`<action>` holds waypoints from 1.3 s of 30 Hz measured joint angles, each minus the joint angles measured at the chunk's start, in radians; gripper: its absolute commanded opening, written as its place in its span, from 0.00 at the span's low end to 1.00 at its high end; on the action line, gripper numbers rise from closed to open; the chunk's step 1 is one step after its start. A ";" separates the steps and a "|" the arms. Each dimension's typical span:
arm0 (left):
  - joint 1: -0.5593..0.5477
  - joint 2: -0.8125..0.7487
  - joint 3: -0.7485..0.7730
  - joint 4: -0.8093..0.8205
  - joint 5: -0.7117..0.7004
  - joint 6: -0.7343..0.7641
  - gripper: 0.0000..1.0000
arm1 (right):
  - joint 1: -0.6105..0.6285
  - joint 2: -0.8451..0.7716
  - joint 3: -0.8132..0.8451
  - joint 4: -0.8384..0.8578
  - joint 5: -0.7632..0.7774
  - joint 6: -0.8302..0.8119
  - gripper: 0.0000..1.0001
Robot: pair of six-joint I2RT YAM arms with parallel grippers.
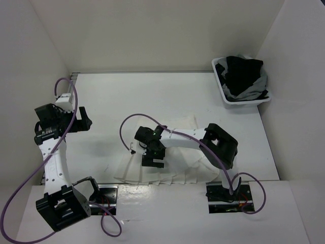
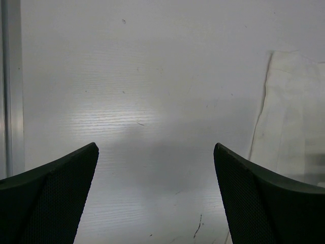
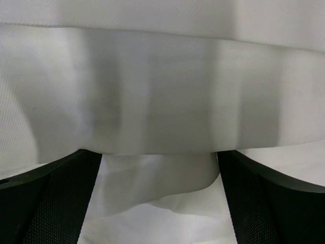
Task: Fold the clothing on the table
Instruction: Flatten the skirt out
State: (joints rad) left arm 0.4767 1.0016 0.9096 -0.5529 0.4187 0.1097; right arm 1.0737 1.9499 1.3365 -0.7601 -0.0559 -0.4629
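At lower centre, the right gripper (image 1: 152, 161) hung over the white pleated skirt (image 1: 175, 175), jaws apart, apparently to pinch a fold; the left gripper (image 1: 84, 119), likewise apart, stood aside at left.

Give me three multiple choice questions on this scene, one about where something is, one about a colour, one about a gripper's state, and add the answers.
1. Where is the basket?
A. at the far right corner of the table
B. at its near left corner
C. in its centre

2. What colour is the pleated skirt?
A. black
B. white
C. grey

3. How is the right gripper?
A. shut on the skirt
B. out of view
C. open above the skirt

Answers:
1 A, the top view shows it at the far right corner.
2 B, its pleats show white at the near edge.
3 C, the right wrist view shows its jaws wide apart over the fabric.
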 measured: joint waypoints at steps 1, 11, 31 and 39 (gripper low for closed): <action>0.000 0.000 0.000 0.000 0.006 0.000 1.00 | -0.001 -0.002 0.000 0.000 0.008 0.000 0.98; -0.063 0.249 0.074 -0.006 0.133 0.015 1.00 | -0.317 -0.214 0.200 -0.011 -0.039 0.042 0.98; -0.518 0.976 0.523 0.036 0.211 -0.070 0.78 | -0.890 -0.430 -0.120 0.042 -0.210 0.175 0.98; -0.563 1.121 0.603 0.043 0.225 -0.093 0.63 | -0.961 -0.430 -0.121 0.043 -0.247 0.183 0.98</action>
State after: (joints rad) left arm -0.0868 2.1227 1.5127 -0.5095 0.6441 0.0170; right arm 0.1131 1.5196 1.2160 -0.7174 -0.3031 -0.2802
